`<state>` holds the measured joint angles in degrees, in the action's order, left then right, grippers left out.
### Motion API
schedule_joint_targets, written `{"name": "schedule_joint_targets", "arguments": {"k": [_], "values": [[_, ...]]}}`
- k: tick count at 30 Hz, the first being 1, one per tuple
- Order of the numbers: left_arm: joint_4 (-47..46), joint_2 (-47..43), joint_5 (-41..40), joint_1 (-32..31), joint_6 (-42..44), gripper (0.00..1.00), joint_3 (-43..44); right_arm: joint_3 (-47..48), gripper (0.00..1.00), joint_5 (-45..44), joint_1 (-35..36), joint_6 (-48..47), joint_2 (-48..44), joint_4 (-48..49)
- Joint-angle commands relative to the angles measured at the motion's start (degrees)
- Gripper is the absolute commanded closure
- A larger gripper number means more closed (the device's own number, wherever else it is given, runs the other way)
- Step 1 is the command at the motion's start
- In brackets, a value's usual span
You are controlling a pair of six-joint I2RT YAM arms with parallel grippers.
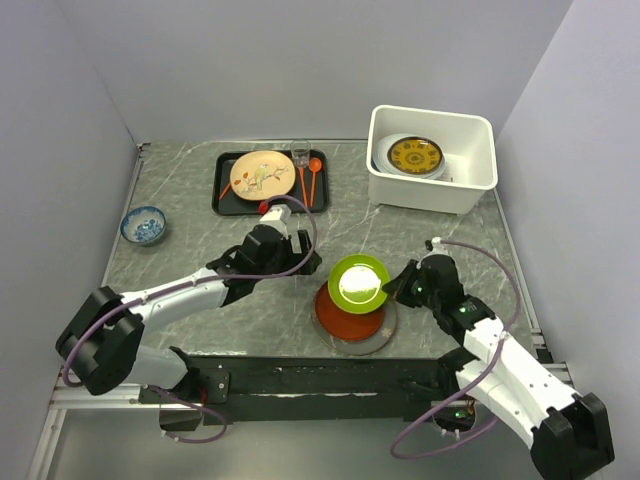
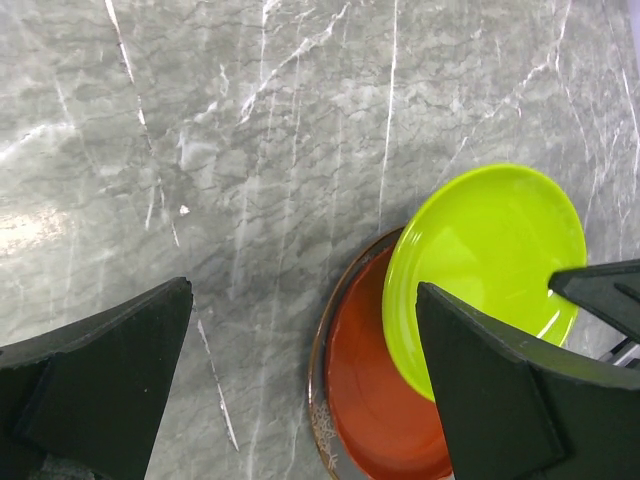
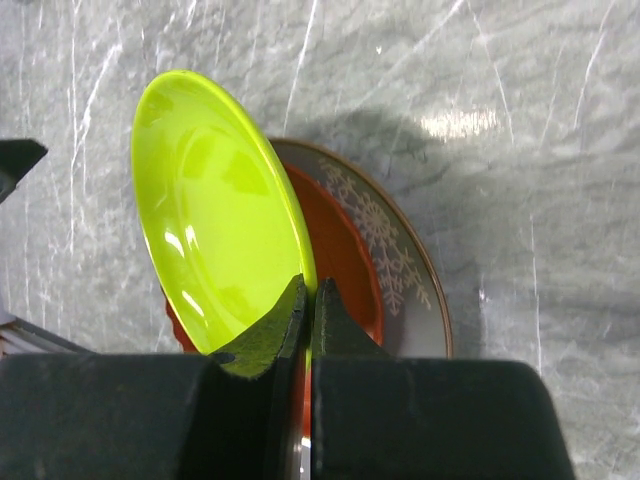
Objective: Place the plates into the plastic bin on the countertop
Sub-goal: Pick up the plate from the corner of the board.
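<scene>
One lime green plate (image 1: 358,281) is hanging tilted over the red-brown plate (image 1: 345,322), w/ the right pincer (image 3: 308,300) clenching its rim at 3 o'clock. Left pincer (image 2: 300,300) is gaping, released. Advising: lift clear w/o slackening, then toward the plastic bin (image 1: 430,190) at 1 o'clock.

Round lime-green plate (image 1: 360,281) over round red-brown plate (image 1: 345,322). Deep white plastic bin (image 1: 430,190) at one o'clock, holding gold-patterned dark plate (image 1: 415,156).

Lime green plate (image 3: 215,215) glossy, smooth; countertop (image 2: 300,150) polished marble-look; plastic bin (image 1: 425,193) smooth.
</scene>
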<state>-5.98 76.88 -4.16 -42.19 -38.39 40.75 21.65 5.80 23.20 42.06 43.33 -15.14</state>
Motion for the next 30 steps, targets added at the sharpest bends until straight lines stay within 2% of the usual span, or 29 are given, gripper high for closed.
{"name": "schedule_joint_targets", "arguments": {"k": [1,10,25,30], "values": [[0.09,-2.35,-1.73,0.18,0.6,0.01,-0.85,4.36,1.0,-1.41,-0.61,-0.93,1.84,5.47],[-1.58,-2.0,0.74,0.27,0.69,0.01,-0.76,7.78,1.0,0.08,-1.32,-0.93,5.36,9.86],[0.0,-8.15,-0.84,0.36,2.53,0.01,-2.87,13.94,1.0,4.3,-5.27,-2.77,13.0,13.55],[1.4,-10.61,-2.16,0.45,2.44,0.01,-3.92,14.65,1.0,12.71,-10.1,-1.46,17.22,18.38]]}}
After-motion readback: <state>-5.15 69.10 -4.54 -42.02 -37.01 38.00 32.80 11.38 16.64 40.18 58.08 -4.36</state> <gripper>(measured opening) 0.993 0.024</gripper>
